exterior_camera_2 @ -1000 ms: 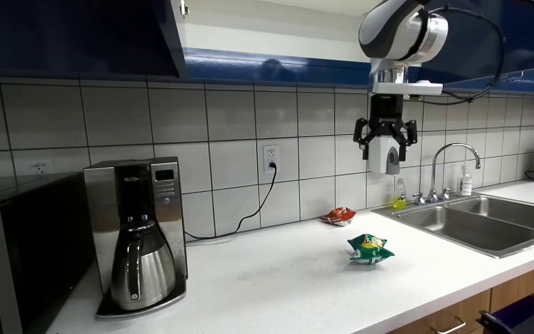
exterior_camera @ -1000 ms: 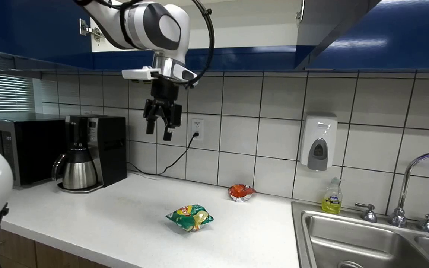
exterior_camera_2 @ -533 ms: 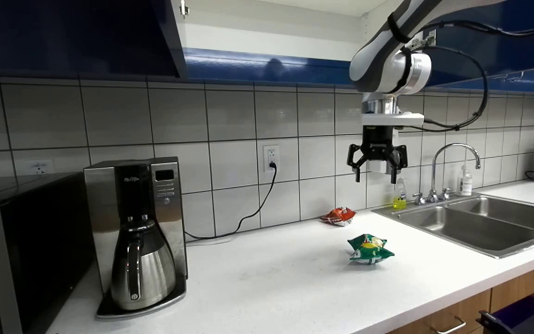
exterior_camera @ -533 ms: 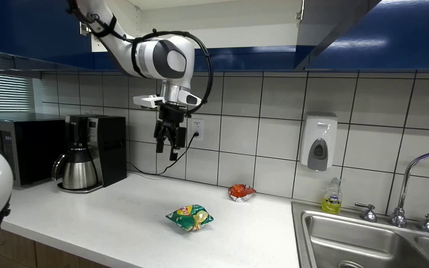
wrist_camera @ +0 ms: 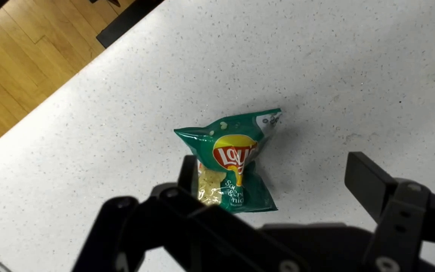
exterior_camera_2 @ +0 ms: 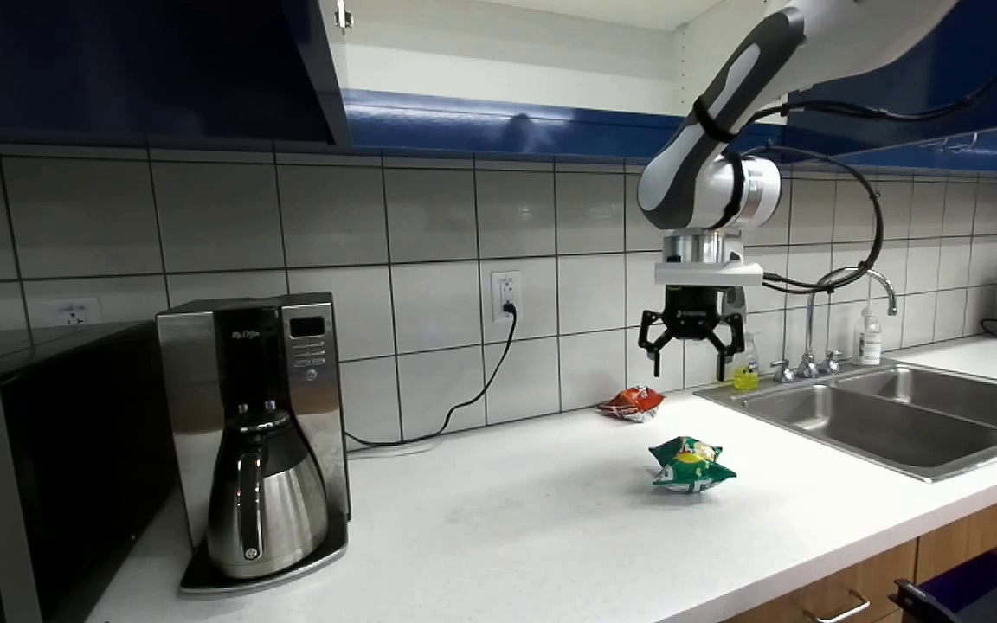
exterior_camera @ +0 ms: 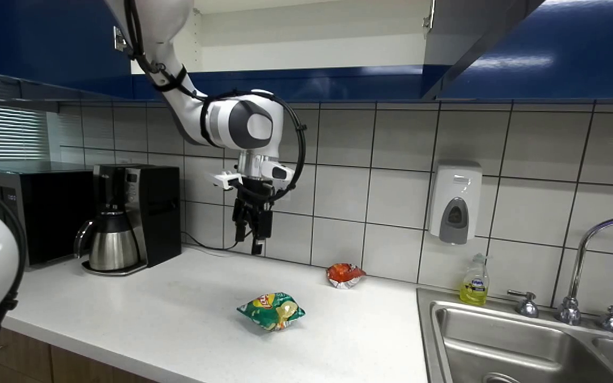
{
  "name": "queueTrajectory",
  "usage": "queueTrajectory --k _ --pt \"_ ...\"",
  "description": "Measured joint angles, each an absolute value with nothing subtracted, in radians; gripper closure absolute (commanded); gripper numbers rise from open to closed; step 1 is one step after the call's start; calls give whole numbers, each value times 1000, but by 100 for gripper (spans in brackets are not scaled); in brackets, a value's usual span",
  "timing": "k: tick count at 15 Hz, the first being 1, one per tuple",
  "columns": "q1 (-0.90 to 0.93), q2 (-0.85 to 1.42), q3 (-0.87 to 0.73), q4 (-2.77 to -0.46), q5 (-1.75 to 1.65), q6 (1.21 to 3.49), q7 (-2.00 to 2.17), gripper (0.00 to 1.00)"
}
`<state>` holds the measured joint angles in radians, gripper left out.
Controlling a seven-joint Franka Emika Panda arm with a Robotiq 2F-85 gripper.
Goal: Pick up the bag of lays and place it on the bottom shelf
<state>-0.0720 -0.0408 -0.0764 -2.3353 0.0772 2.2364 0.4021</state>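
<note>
The green Lay's bag (exterior_camera: 272,311) lies on the white counter. It also shows in an exterior view (exterior_camera_2: 691,465) and in the wrist view (wrist_camera: 236,151). My gripper (exterior_camera: 249,242) points down, open and empty, above the counter and higher than the bag; it also shows in an exterior view (exterior_camera_2: 689,372). In the wrist view my gripper (wrist_camera: 274,177) has the bag nearer its left finger, which hides part of the bag's edge. The open wall cabinet (exterior_camera: 312,45) is overhead, also in an exterior view (exterior_camera_2: 507,52); its bottom shelf surface is hidden behind the blue front edge.
A red chip bag (exterior_camera: 345,275) lies by the tiled wall. A coffee maker (exterior_camera_2: 256,433) and a microwave (exterior_camera_2: 48,467) stand at one end of the counter. A sink (exterior_camera_2: 897,424) with a faucet is at the other. A soap dispenser (exterior_camera: 455,202) hangs on the wall.
My gripper has come down steadily from near the cabinet's lower edge toward the counter, staying open. The arm has lowered with it. Both bags have stayed in place.
</note>
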Motion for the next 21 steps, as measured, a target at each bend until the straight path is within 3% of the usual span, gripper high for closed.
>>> queueTrajectory --k 21 --pt "-72 283 -142 -2164 136 2313 458 0"
